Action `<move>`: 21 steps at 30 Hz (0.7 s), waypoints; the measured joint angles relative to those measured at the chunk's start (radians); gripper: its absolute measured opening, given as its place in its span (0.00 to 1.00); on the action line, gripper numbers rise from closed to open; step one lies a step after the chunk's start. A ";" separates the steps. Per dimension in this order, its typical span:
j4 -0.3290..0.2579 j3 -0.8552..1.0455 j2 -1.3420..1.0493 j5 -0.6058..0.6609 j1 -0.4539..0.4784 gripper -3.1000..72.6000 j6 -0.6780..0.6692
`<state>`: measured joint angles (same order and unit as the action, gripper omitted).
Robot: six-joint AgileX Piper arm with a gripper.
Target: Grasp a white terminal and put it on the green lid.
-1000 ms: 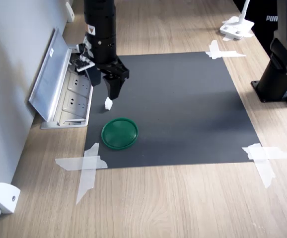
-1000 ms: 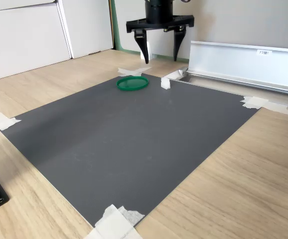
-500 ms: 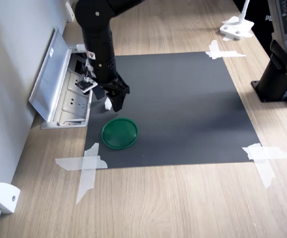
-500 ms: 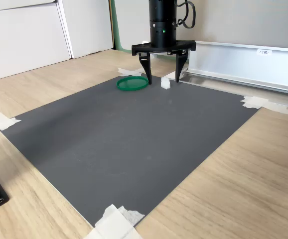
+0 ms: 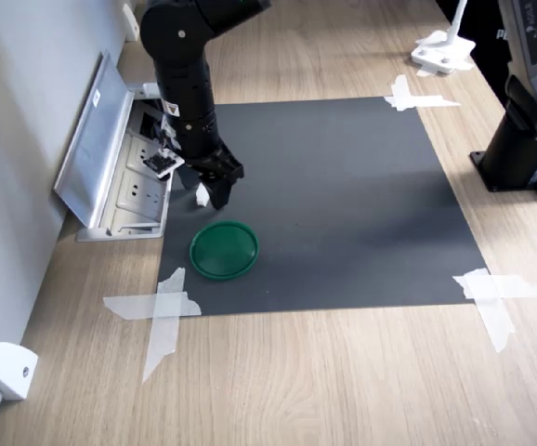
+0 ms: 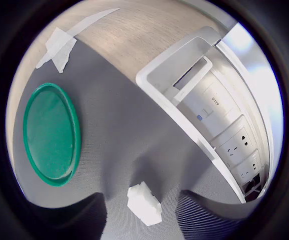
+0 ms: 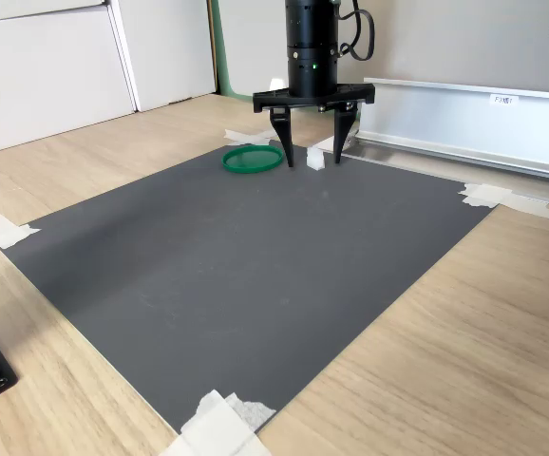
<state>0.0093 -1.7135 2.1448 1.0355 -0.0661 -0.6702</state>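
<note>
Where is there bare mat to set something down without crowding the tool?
Most of the dark mat is bare: everything toward the first exterior view's right of the green lid, out to the taped corners. It is crowded by the socket box, where the open tool straddles the white terminal.

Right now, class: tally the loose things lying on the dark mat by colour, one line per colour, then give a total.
White: 1, the white terminal between the open jaws.
Green: 1, the green lid, nothing on it.
Total: 2
</note>
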 joint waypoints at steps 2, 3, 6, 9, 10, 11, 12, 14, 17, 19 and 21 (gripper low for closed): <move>0.000 0.000 0.000 0.000 0.000 0.67 0.006; 0.000 0.000 0.000 0.000 0.000 0.62 0.008; 0.000 0.000 0.000 0.000 0.000 0.48 0.015; 0.000 0.000 0.000 0.000 0.000 0.35 0.016; 0.000 0.000 0.000 0.000 0.000 0.31 0.016; 0.000 0.000 0.000 0.000 0.000 0.27 0.016; 0.000 0.000 0.000 0.000 0.000 0.23 0.016; 0.000 0.000 0.000 0.001 0.000 0.17 0.016; 0.000 0.000 0.000 0.009 0.000 0.16 0.024; 0.000 0.000 0.000 0.029 0.000 0.16 0.030; 0.000 0.000 -0.010 0.049 0.000 0.16 0.031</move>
<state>0.0093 -1.7135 2.1350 1.0847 -0.0661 -0.6393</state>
